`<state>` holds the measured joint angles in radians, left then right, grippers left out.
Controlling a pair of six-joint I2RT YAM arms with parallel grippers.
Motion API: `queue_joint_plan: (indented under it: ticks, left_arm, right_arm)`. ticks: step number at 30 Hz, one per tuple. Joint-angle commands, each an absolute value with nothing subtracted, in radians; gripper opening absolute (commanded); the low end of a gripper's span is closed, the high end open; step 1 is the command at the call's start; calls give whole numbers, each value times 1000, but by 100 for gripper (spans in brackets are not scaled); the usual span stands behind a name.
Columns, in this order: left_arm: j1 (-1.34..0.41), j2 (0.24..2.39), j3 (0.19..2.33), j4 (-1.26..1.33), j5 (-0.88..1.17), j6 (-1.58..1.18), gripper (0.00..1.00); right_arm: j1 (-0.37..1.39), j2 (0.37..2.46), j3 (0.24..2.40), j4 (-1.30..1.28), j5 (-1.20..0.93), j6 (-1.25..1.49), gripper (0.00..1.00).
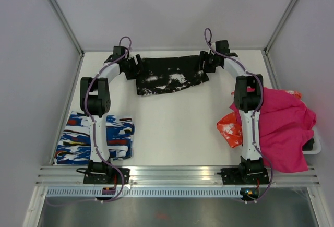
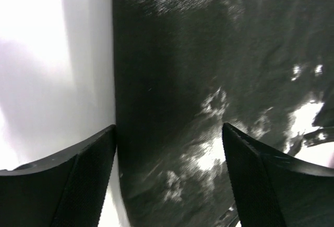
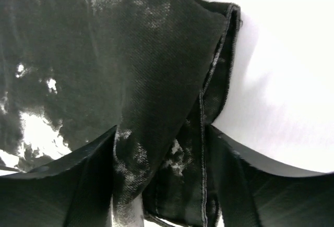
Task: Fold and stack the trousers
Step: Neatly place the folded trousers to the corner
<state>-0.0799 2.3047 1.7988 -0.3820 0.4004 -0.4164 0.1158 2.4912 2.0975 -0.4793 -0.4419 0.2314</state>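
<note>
Far left on the white desk [image 1: 177, 133] we had a folded blue-white-red streaked garment [image 1: 96, 139], left arm passing over it. Left claw [image 1: 136, 66] sat at the left end of the black white-splattered fabric trousers [image 1: 169, 78]. Its fingers [image 2: 78, 185] were apart, with flat cloth spanning the gap. The trousers lay folded, a wide band at the far centre of the desk, between both claws. Right claw [image 1: 203, 61] was at their right end. Its fingers [image 3: 68, 195] straddled a layered seam edge and fabric filled the gap, but we couldn't tell if it was pinched. Right side: crumpled orange cloth [image 1: 228, 128], touching a plain magenta cloth [image 1: 284, 128].
</note>
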Motion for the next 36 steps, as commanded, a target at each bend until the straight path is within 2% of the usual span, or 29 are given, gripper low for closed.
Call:
queue_joint_plan:
  ticks: [1,4,5,7,8,9,10,11,15,19,24,29,32,33,36]
  left_arm:
    - [-81,2345,1790,-318,475,-465,82]
    - [-84,2355,1790,-299,500,-471,67]
    - [-84,2359,1792,-295,520,-471,53]
    - [-84,2367,1798,-288,534,-472,44]
    - [-84,2368,1799,-287,537,-474,32]
    - [-84,2367,1801,-287,537,-471,24]
    - [-84,2361,1799,-290,537,-468,14]
    - [-83,2352,1799,-293,526,-463,2]
    - [-66,2260,1787,-331,488,-399,2]
    - [-14,2105,1753,-405,440,-371,2]
    - [99,1838,1663,-512,433,-347,2]
    - [178,1652,1654,-760,225,-261,2]
    - [296,1566,1612,-870,166,-206,2]
    - [383,1518,1603,-902,167,-193,2]
    - [533,1425,1572,-904,99,-146,2]
  right_arm:
    - [115,2516,2042,-476,-456,256,67]
    - [117,2522,2034,-494,-459,271,49]
    - [117,2520,2031,-497,-463,275,42]
    - [121,2511,2017,-488,-472,279,31]
    - [124,2497,2002,-482,-476,285,18]
    - [127,2490,1994,-474,-489,290,7]
    - [132,2482,1990,-466,-491,291,0]
    - [135,2465,1987,-466,-494,293,0]
    - [149,2372,1957,-448,-508,319,0]
    - [184,2183,1844,-352,-537,360,0]
    - [247,2024,1772,-330,-567,394,0]
    - [374,1898,1671,-250,-627,520,0]
    - [471,1833,1585,-175,-606,610,0]
    - [497,1818,1568,-157,-598,627,0]
    - [595,1766,1519,-124,-553,641,0]
